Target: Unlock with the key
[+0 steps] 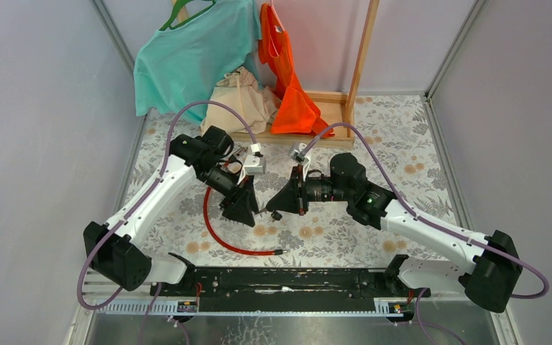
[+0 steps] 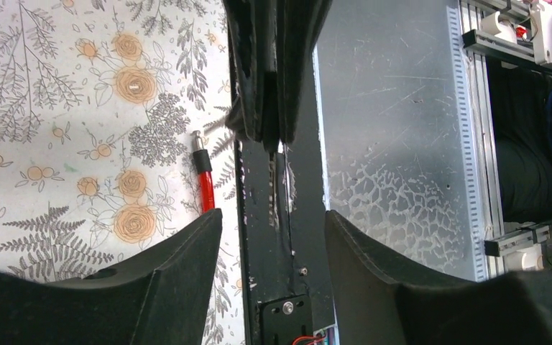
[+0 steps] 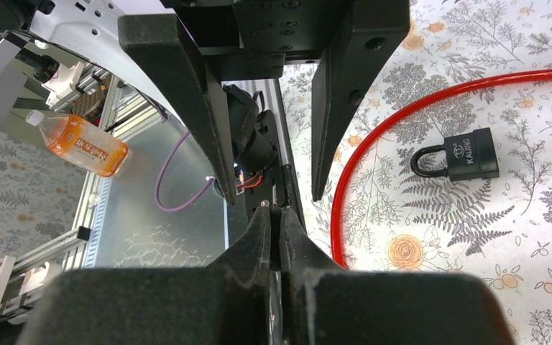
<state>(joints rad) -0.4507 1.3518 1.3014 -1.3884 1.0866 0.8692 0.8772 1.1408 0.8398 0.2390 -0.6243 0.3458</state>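
A black padlock (image 3: 467,154) with its shackle closed lies on the floral cloth inside the curve of a red cable (image 3: 374,144). In the top view it is hidden beneath the left gripper. My right gripper (image 3: 279,212) is shut on a thin metal piece that looks like the key (image 3: 274,316), mostly hidden between the pads. My left gripper (image 2: 273,215) is open and empty, and faces the right one tip to tip. The shut right fingers (image 2: 269,79) show in the left wrist view. In the top view the left gripper (image 1: 244,210) and the right gripper (image 1: 277,200) nearly meet.
The red cable (image 1: 223,241) loops on the cloth near the left arm, its metal-tipped end (image 2: 203,172) beside the black base rail (image 1: 280,280). An orange drink bottle (image 3: 86,146) lies beyond the table. A wooden rack with hanging clothes (image 1: 287,79) stands at the back.
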